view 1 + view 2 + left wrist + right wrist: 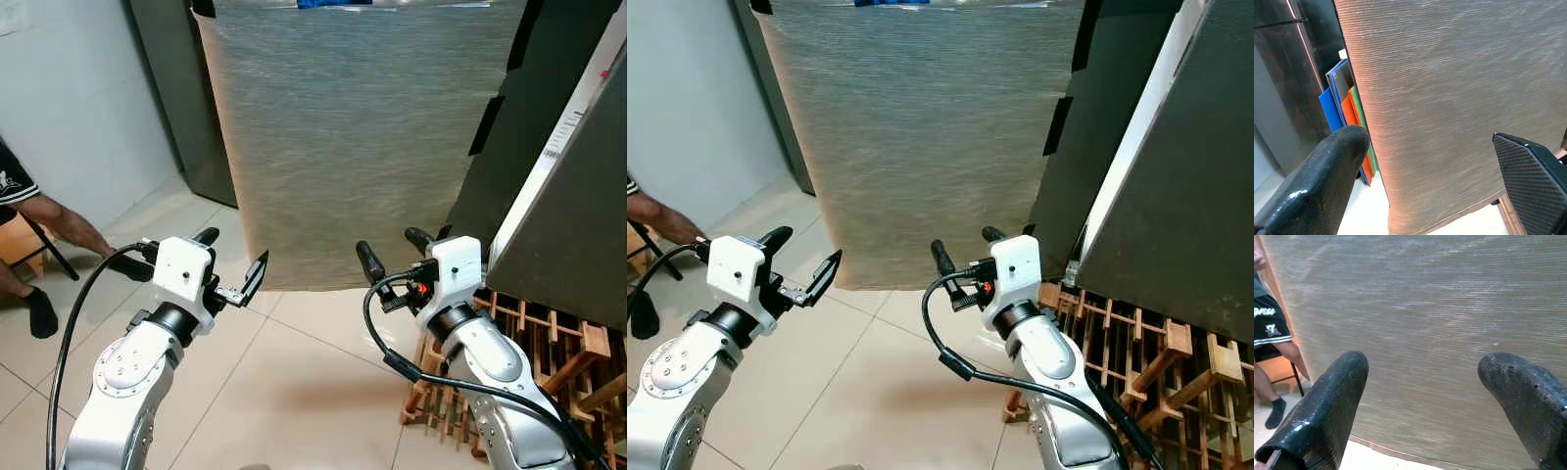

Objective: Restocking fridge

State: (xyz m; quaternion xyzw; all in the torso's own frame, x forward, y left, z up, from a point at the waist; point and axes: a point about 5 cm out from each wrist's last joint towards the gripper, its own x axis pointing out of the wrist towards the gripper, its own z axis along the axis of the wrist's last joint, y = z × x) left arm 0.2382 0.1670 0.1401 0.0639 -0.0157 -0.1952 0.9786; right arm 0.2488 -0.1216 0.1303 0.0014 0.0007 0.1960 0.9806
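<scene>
— Right, where's the fridge (181,98)?
— Dark steel, behind the hanging cloth (362,137) (grey-tan, ribbed), its side showing at the cloth's left edge. Door shut, as far as the left wrist view shows.
— Anything by it?
— Flat boards (1347,127), blue, orange, green, stood on edge between fridge and cloth.
— Grippers?
— Both raised toward the cloth, touching nothing. Left gripper (230,259): fingers spread, nothing between. Right gripper (392,250): likewise parted, nothing held. Black cable (392,343) loops off the right wrist.
— To the right?
— Dark panel (578,215) with a white edge, leaning over a wooden rack (549,352) on the tiled floor (294,372). Right arm is just beside the rack.
— Left side?
— A person (29,225), seated; legs, dark socks and dark shorts show. Near the left arm, not touching. White wall (69,98) behind.
</scene>
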